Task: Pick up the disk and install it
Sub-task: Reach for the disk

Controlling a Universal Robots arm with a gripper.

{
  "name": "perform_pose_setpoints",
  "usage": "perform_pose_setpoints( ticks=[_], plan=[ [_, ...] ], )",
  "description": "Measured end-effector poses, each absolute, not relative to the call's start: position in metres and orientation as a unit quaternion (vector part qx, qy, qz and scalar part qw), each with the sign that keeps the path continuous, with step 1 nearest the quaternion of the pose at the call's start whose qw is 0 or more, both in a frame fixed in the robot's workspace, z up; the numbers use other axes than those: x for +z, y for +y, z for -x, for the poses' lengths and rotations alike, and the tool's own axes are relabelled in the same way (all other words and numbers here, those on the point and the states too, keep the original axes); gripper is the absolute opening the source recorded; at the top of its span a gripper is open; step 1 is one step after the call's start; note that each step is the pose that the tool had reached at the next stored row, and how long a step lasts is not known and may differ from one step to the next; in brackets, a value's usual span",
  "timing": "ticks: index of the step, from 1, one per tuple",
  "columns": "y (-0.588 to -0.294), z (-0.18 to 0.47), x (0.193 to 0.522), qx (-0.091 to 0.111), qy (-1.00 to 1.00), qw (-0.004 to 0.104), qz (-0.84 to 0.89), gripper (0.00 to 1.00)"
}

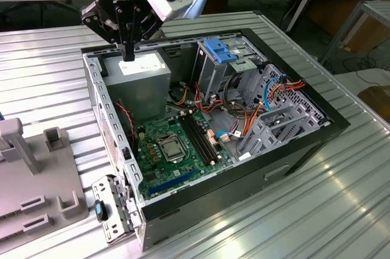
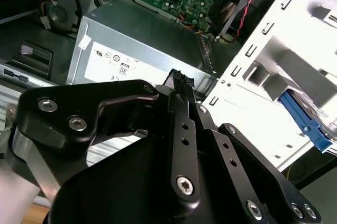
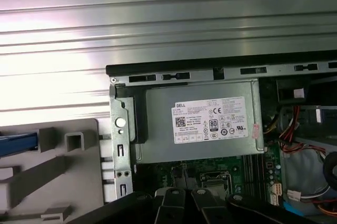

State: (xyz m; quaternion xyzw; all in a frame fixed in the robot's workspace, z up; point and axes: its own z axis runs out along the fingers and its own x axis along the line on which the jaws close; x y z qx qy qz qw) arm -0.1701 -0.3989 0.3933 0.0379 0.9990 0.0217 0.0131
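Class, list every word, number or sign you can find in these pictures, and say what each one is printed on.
White label on the power supply, first wrist view: a maker's mark, barcodes, a round number badge and certification signs; the fine print is too small to read.
The same label, second wrist view: signs and a boxed number, too small to quote.
Motherboard, exterior view: any markings are too small to read.

Sticker: a white label point(image 3: 216, 120) lies on the broad face of the grey power supply point(image 3: 158, 147), toward the end nearer the cable bundle.
Content: rows of small black print, a barcode strip, several certification marks.
Legibility: fine lines cannot be made out.
Board beside the power supply: tiny white markings, unreadable.
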Motion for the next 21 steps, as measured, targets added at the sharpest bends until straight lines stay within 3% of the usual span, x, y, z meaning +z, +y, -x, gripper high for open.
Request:
perform_pose_setpoints(
  ticks=[21],
  plan=[
    [-0.399, 0.208, 0.393, 0.022, 0.999, 0.013, -0.038, 0.11]
  ],
)
